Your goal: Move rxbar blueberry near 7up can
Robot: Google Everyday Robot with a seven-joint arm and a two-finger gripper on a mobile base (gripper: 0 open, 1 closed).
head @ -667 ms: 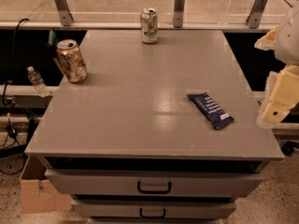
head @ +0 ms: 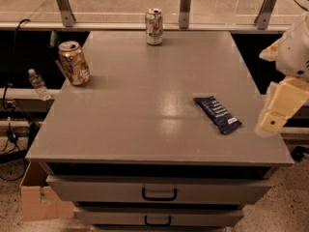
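The rxbar blueberry (head: 217,114), a flat dark navy wrapper with white lettering, lies on the right part of the grey table top (head: 145,105), angled toward the front right. The 7up can (head: 154,26), silvery-white with green markings, stands upright at the far edge of the table, near the middle. My gripper (head: 271,121), cream-coloured, hangs at the right edge of the view. It is just to the right of the bar, above the table's right edge, and it does not touch the bar.
A dented gold-tan can (head: 74,63) stands at the table's left edge. A small water bottle (head: 37,84) sits off the table to the left. Drawers (head: 159,191) are below the front edge, and a cardboard box (head: 36,197) is on the floor at the left. A metal rail (head: 183,6) runs behind the table.
My arm has shifted slightly down and to the left, closer to the bar. The bar and both cans have not moved.
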